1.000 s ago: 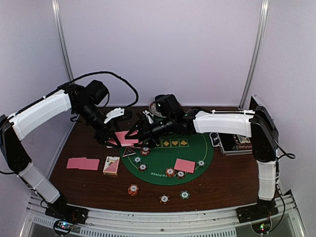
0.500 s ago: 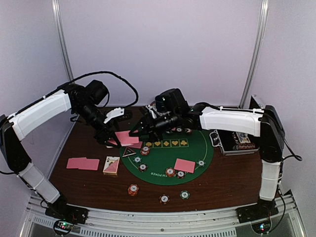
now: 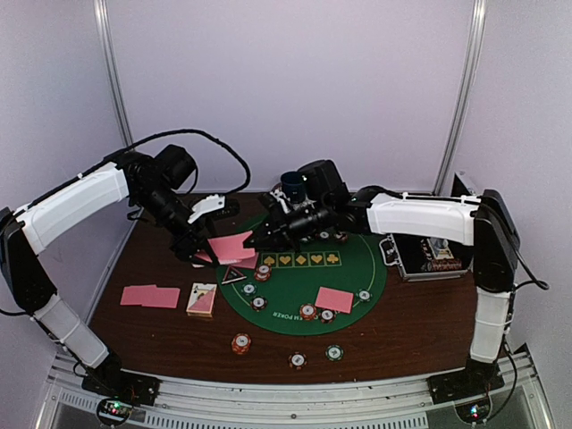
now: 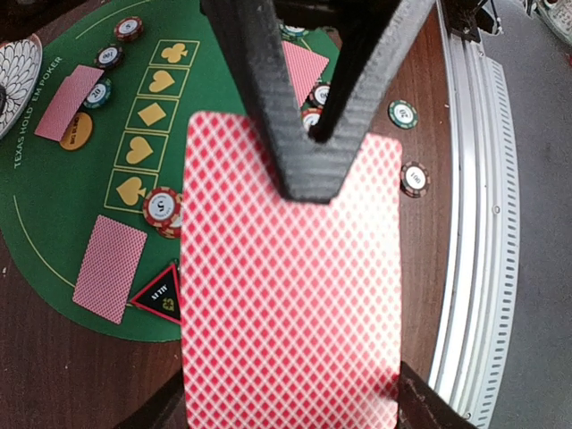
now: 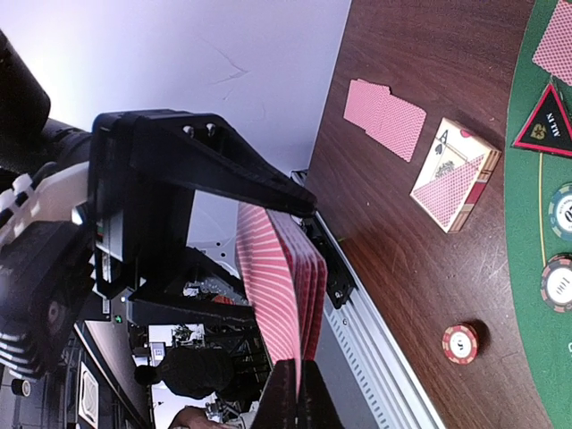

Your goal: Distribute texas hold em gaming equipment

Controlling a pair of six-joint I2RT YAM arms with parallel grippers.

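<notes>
Two grippers are meeting over the left rim of the green mat [image 3: 295, 290], just left of the middle of the overhead view. The left gripper [image 3: 200, 256] is clamping a small bundle of pink-backed cards [image 3: 231, 248] above the wooden table [image 3: 402, 331]. Its wrist view is showing a black finger [image 4: 268, 89] lying across the top card's diamond pattern. The right gripper [image 3: 256, 239] is reaching in from the right. Its fingers [image 5: 284, 407], at the bottom of its own view, are pressing together on the edge of that bundle, whose cards are fanning apart slightly. Below them in the overhead view, the black-red triangle marker [image 3: 234, 275] is lying at the mat's left rim, beside a striped chip [image 3: 262, 273]. Further left, a card box [image 3: 202, 299] and two overlapping loose cards [image 3: 150, 296] are lying on the wood. Three chips [image 3: 298, 360] are sitting near the lower middle, off the mat.
</notes>
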